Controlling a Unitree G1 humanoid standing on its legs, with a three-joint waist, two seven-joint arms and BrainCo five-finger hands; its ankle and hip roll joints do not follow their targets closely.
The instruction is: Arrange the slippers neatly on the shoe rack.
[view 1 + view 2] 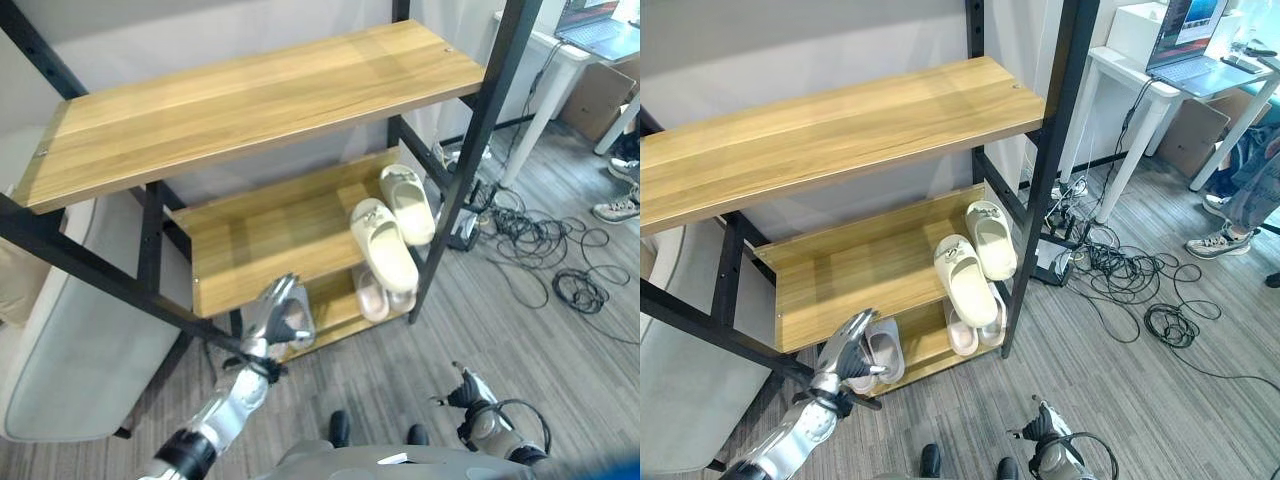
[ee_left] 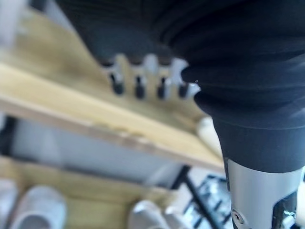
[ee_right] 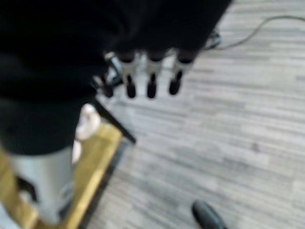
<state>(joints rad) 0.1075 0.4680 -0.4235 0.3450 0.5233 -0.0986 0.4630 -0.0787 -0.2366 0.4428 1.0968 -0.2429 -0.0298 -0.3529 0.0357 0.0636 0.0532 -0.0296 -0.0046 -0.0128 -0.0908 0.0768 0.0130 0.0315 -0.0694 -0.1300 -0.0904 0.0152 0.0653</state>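
Note:
Two cream slippers [image 1: 385, 245] [image 1: 408, 200] lie side by side at the right end of the rack's middle shelf [image 1: 270, 235], one of them jutting past the front edge. Under them, on the bottom shelf, sits a pale pair [image 1: 975, 330]. A greyish pair [image 1: 880, 352] rests further left on the bottom shelf. My left hand [image 1: 272, 315] hovers in front of that pair, by the middle shelf's front edge, fingers [image 2: 138, 86] straight and empty. My right hand [image 1: 478, 400] hangs low over the floor, fingers [image 3: 151, 86] straight, holding nothing.
The top shelf [image 1: 250, 100] is bare wood. A black post [image 1: 470, 150] frames the rack's right side. A white armchair stands at the left. Tangled cables [image 1: 540, 250] lie on the floor to the right, near a white desk [image 1: 1140, 75] with a laptop and a person's shoes [image 1: 1215, 240].

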